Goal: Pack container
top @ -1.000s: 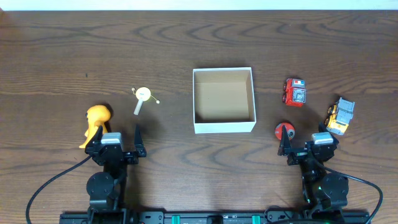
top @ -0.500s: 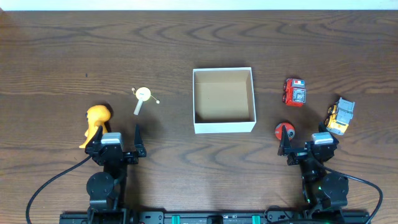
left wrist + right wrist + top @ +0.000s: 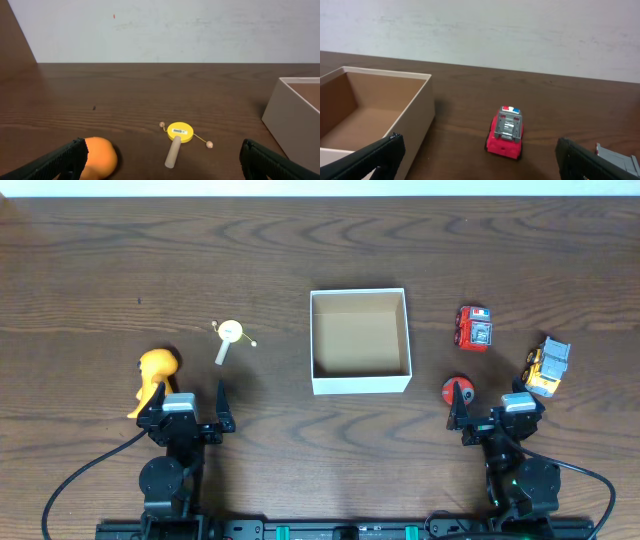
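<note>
The container (image 3: 360, 384), a white square box with a brown inside, stands empty at the table's middle. It also shows in the left wrist view (image 3: 294, 114) and the right wrist view (image 3: 415, 107). An orange toy (image 3: 156, 373) and a yellow drum toy with a wooden handle (image 3: 229, 335) lie to its left. A red toy truck (image 3: 474, 327), a yellow and grey truck (image 3: 547, 366) and a red round toy (image 3: 457, 391) lie to its right. My left gripper (image 3: 186, 402) and my right gripper (image 3: 497, 406) are open and empty near the front edge.
In the left wrist view the orange toy (image 3: 100, 157) sits by my left finger and the drum toy (image 3: 179, 133) lies ahead. In the right wrist view the red truck (image 3: 506, 131) stands ahead, the grey truck's corner (image 3: 616, 156) at the right.
</note>
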Action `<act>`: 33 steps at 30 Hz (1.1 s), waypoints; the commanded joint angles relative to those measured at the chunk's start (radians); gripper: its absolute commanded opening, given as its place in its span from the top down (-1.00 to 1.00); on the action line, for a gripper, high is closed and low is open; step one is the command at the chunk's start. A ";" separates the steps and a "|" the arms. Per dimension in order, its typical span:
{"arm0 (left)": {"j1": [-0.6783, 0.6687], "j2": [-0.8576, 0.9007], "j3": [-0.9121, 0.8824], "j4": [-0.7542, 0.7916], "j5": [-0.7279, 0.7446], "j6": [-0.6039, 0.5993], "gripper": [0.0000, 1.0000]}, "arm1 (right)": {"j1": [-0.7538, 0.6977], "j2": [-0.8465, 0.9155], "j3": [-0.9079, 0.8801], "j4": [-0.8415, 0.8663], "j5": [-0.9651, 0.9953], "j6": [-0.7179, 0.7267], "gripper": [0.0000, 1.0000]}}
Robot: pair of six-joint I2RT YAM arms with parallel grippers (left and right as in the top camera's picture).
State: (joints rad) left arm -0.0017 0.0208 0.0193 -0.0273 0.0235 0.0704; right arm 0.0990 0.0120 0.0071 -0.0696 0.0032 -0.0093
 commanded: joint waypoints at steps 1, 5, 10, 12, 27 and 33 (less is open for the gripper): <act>0.003 0.003 -0.015 -0.043 -0.006 -0.015 -0.96 | -0.006 -0.003 -0.002 -0.005 0.011 -0.011 -0.98; 0.003 0.003 -0.015 -0.043 -0.006 -0.015 -0.96 | -0.006 -0.003 -0.002 -0.004 0.011 -0.011 -0.98; 0.003 0.003 -0.015 -0.041 -0.006 -0.015 -0.96 | -0.006 -0.003 -0.002 -0.004 0.011 -0.011 -0.98; 0.003 0.003 -0.015 -0.039 -0.006 -0.016 -0.96 | -0.006 -0.003 -0.002 -0.004 0.008 -0.011 -0.99; 0.003 0.007 0.060 -0.134 -0.005 -0.388 -0.96 | -0.008 0.057 0.047 -0.003 -0.012 0.306 -0.98; 0.003 0.152 0.301 -0.284 -0.007 -0.355 -0.96 | -0.017 0.302 0.260 -0.050 -0.004 0.208 -0.99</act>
State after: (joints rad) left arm -0.0017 0.1043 0.1886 -0.2909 0.0223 -0.2550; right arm 0.0959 0.2176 0.1574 -0.1074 -0.0048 0.2272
